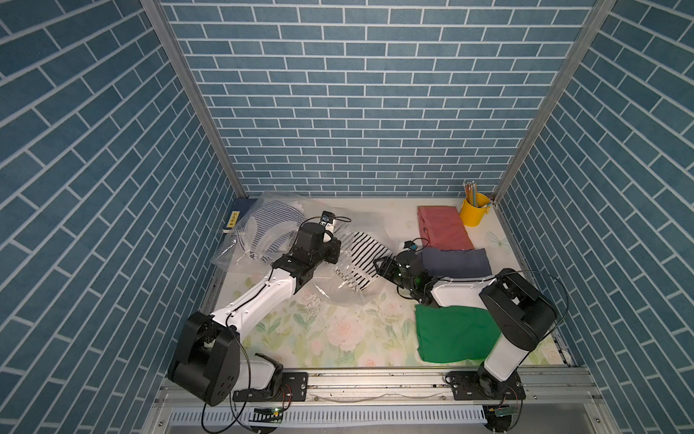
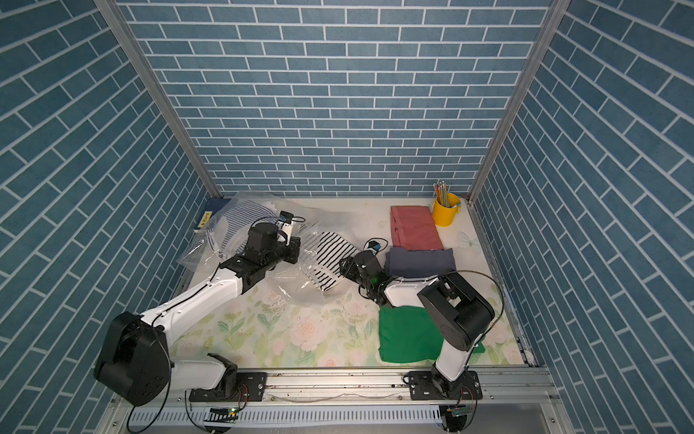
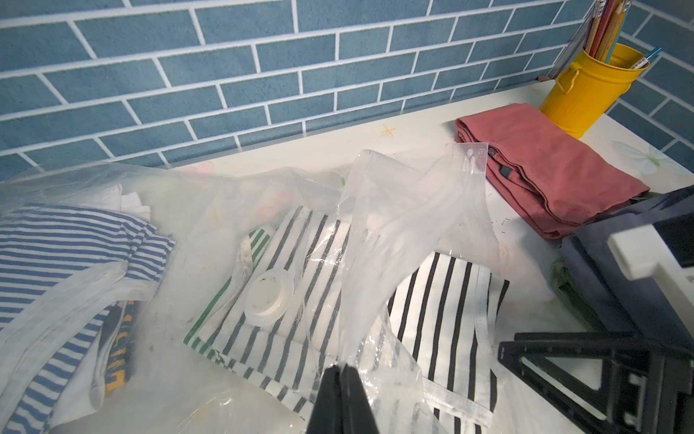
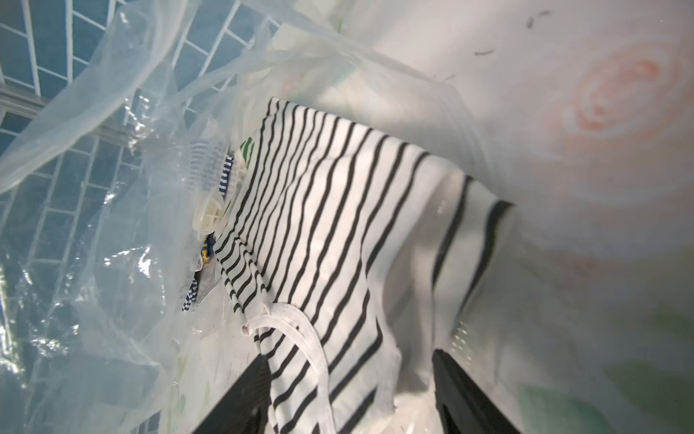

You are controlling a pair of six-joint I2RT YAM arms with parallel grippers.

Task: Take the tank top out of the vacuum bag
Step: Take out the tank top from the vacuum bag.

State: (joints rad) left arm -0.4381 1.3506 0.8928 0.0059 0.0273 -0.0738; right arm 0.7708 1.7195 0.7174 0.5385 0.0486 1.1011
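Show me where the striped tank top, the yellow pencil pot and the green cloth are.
Striped tank top [image 1: 362, 257]: in a top view, on its striped middle.
Yellow pencil pot [image 1: 473, 216]: in a top view, on its outer wall.
Green cloth [image 1: 450, 334]: in a top view, on its folded middle.

The vacuum bag [image 3: 413, 210] is thin clear plastic film, glossy and much wrinkled, with bright glints on its folds. Its round valve [image 3: 268, 297] is hard white plastic, a little soiled. The tank top [image 4: 330, 210] is soft matt knitted cloth with a ribbed white edging. In a top view, the folded green cloth [image 1: 450, 334] at 4 o'clock on the table looks matt and smooth. The bucket [image 1: 474, 214] at 2 o'clock looks like glossy yellow painted metal. The table cover [image 1: 338, 338] is smooth with a faint sheen. The rail [image 1: 375, 379] at 6 o'clock is bare brushed metal. The left gripper [image 3: 343, 372] has matt black fingers.
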